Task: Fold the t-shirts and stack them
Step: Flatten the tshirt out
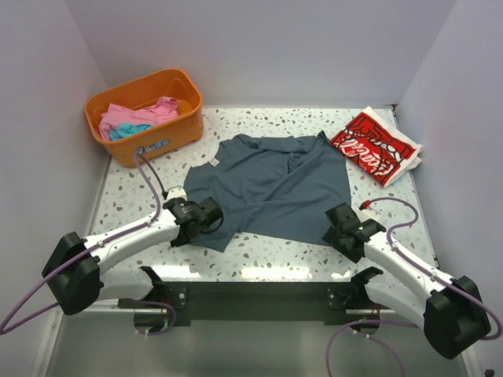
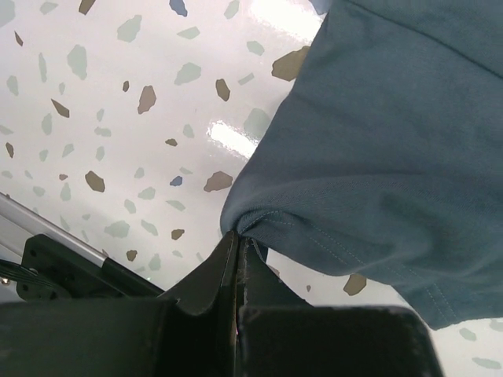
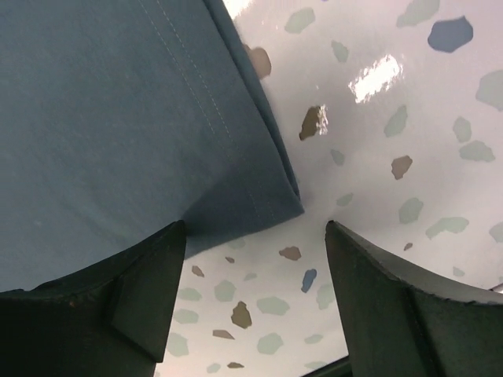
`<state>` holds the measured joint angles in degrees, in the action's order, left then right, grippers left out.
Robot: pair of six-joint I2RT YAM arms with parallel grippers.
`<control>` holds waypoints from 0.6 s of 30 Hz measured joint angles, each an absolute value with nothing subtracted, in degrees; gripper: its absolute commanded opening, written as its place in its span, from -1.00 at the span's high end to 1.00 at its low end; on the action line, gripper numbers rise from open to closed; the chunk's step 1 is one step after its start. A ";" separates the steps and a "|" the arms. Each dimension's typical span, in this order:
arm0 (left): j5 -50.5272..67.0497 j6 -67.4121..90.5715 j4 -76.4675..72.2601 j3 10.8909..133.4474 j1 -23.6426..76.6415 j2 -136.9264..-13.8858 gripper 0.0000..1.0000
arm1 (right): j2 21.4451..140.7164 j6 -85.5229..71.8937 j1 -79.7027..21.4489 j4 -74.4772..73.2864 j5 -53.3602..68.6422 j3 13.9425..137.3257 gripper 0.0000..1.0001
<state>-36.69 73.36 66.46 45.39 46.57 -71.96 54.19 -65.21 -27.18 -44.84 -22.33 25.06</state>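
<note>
Brightly lit, a glossy white terrazzo-pattern table flecked with grey, brown and blue chips sits boxed in by plain pale walls on the left, right and far sides. A slate-blue t-shirt lies spread but rumpled at the centre, with one flap folded diagonally across its front. At the far right corner rests a folded red t-shirt with white script. A white edge shows beneath it, and whether that belongs to the same garment cannot be told.

An orange basket at the far left holds a pink t-shirt and a turquoise t-shirt, bundled together and mostly hidden by the basket's walls. From above, the fingertips of both arms are masked by their own black housings.

The left gripper is clamped tight on the slate-blue t-shirt's near left edge, cloth bunching where the fingers meet. The right gripper stands spread wide over the shirt's near right corner. One finger sits above the cloth, the other above bare table, and the hemmed corner lies in the gap between them, ungripped.
</note>
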 measured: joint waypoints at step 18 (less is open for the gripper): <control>-36.71 72.84 66.30 45.67 46.52 -68.25 1.00 | 58.89 -61.28 -23.53 -26.87 -25.56 23.35 0.88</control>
